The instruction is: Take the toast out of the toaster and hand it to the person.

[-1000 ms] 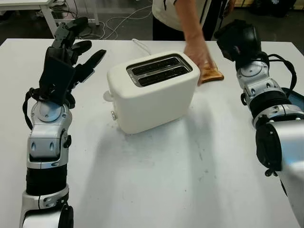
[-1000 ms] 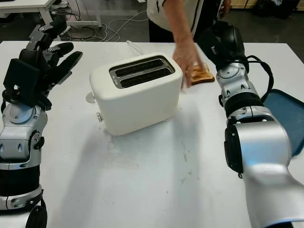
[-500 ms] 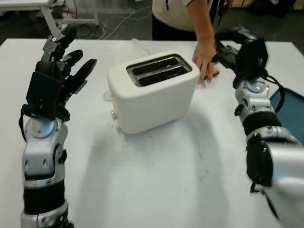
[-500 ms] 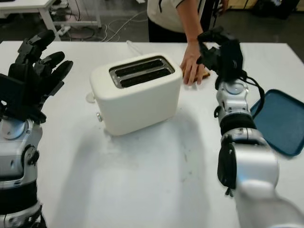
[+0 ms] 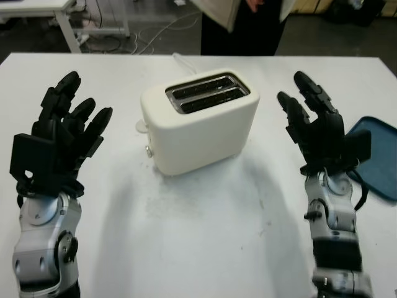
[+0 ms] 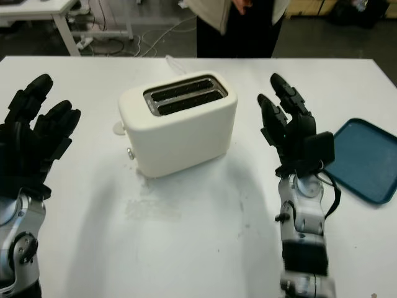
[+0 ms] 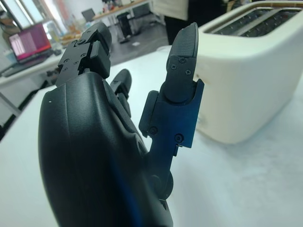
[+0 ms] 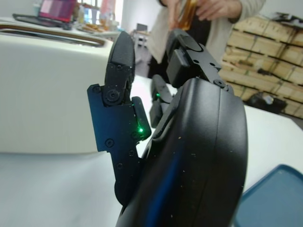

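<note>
At the counter's (image 5: 198, 248) centre we see the toaster (image 5: 200, 121), our left robot hand (image 5: 59, 146) at nine o'clock and right robot hand (image 5: 319, 133) at three both open and empty, the toast (image 8: 188, 13) in the person's hand (image 8: 215, 8) at twelve.

toaster (image 5: 200, 120): a cream-white two-slot body with rounded corners is seen standing upright on the white table (image 5: 198, 236), near its middle, turned at a slight angle.
slots: two long dark openings with metal edging are seen side by side in the top; nothing is seen standing up out of them.
controls: a small knob and a lever are seen on the end face toward the left hand's side.
toast (image 8: 188, 13): a golden-brown slice is held in the hands of the person (image 8: 215, 12) standing beyond the far table edge, well apart from the toaster.
</note>
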Motion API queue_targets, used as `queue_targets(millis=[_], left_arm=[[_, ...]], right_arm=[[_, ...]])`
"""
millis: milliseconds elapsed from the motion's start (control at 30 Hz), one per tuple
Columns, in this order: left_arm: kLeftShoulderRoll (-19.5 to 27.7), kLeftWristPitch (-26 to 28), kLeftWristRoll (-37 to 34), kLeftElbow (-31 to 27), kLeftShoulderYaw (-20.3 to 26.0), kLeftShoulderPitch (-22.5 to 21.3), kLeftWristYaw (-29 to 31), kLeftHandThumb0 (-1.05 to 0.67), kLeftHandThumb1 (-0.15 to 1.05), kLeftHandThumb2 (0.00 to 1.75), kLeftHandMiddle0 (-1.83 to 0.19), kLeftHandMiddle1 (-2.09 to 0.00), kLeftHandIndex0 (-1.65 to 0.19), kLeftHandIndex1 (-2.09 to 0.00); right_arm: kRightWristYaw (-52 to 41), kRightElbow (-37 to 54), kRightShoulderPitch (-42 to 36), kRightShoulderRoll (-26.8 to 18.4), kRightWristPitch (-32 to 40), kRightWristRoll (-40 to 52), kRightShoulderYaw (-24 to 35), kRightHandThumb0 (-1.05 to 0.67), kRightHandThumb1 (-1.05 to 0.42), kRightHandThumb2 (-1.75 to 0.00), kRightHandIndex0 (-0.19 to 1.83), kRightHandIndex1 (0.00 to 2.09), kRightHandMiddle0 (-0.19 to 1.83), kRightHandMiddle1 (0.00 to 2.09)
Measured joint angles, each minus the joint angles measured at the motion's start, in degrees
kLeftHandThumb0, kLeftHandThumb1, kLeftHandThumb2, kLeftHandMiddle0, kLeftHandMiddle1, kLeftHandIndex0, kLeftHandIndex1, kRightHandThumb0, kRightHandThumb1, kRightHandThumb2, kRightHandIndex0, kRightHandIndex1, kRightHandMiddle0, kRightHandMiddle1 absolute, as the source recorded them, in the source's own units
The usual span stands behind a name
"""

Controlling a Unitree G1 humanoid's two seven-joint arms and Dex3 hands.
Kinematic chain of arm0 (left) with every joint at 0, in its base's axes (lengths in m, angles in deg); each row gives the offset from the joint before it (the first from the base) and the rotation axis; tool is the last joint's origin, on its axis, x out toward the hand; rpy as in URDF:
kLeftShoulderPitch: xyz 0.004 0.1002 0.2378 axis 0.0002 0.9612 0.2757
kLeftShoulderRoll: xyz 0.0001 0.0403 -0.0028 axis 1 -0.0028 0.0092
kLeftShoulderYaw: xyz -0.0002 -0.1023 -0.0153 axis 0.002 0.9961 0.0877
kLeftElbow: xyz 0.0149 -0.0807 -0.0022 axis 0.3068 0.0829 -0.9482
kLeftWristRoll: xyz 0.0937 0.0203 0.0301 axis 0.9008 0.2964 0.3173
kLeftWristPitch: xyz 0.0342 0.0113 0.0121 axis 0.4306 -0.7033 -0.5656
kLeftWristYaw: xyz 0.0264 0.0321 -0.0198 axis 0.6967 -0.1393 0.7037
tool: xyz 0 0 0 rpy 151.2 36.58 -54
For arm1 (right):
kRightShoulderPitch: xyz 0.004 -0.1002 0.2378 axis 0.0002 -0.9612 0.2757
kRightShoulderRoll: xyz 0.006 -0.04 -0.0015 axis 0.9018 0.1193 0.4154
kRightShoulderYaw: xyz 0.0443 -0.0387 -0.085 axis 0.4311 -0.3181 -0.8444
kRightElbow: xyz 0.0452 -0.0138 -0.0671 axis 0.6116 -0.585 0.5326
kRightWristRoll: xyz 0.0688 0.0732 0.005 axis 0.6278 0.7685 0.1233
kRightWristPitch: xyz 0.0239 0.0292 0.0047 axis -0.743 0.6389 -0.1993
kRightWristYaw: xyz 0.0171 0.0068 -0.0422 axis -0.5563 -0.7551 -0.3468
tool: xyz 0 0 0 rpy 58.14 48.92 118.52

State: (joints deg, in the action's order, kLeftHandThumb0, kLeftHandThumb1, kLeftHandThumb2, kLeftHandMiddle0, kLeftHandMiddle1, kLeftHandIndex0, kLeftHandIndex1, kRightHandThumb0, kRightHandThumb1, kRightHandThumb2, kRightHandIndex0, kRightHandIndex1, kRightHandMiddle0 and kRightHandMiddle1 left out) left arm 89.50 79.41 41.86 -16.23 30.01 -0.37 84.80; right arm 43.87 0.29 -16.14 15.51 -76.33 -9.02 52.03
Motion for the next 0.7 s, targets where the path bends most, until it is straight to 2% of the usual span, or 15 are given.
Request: queue_targets(millis=[200, 300, 533, 700], left_arm=[[-3.24, -3.34, 3.98, 1.12, -4.11, 4.42, -2.45, -0.53, 0.92, 0.2, -0.17, -0.35, -0.27, -0.08], [-3.62, -5.96, 5.11, 2.87, -6.03, 6.0, -2.33, -0.51, 0.92, 0.27, -0.14, -0.32, -0.25, -0.05], [-5.22, -10.12, 4.19, 8.9, -8.14, 6.73, -0.4, -0.54, 0.92, 0.19, -0.14, -0.33, -0.27, -0.05], [-5.36, -12.22, 3.6, 11.79, -8.39, 6.73, 0.82, -0.49, 0.92, 0.23, -0.11, -0.35, -0.26, -0.03]], right_arm=[[4.3, 3.4, -7.43, 5.89, -0.03, -3.89, -4.85, -0.52, -0.92, -0.53, 0.32, 0.04, 0.34, 0.03], [5.25, 3.85, -9.85, 6.07, 0.35, -7.09, -7.18, -0.56, -0.92, -0.52, 0.33, 0.04, 0.35, 0.02], [4.14, 3.89, -11.67, 6.02, 1.1, -8.5, -9.77, -0.61, -0.92, -0.5, 0.31, 0.02, 0.32, 0.0], [3.74, 3.61, -12.11, 6.02, 1.1, -8.52, -10.39, -0.64, -0.92, -0.49, 0.32, 0.02, 0.31, 0.0]])
